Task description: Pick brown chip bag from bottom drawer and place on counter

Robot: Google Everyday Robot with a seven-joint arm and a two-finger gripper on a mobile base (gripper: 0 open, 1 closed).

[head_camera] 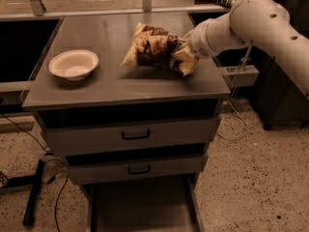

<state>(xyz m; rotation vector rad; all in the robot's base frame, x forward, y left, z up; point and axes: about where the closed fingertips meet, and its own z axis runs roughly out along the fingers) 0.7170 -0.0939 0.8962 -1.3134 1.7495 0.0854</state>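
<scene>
The brown chip bag (153,48) lies tilted over the right middle of the counter (96,95), its lower edge at or just above the surface. My gripper (182,51) is at the bag's right end, opening on its bunched cream edge; the bag hides most of the fingers. The white arm reaches in from the upper right. The bottom drawer (140,208) stands pulled out at the foot of the cabinet, with a bare grey floor showing.
A white bowl (73,64) sits on the counter's left side. Two grey drawers with black handles (135,135) are closed below the top. Cables and a black stand foot (33,197) lie on the floor at left. A dark cabinet stands at right.
</scene>
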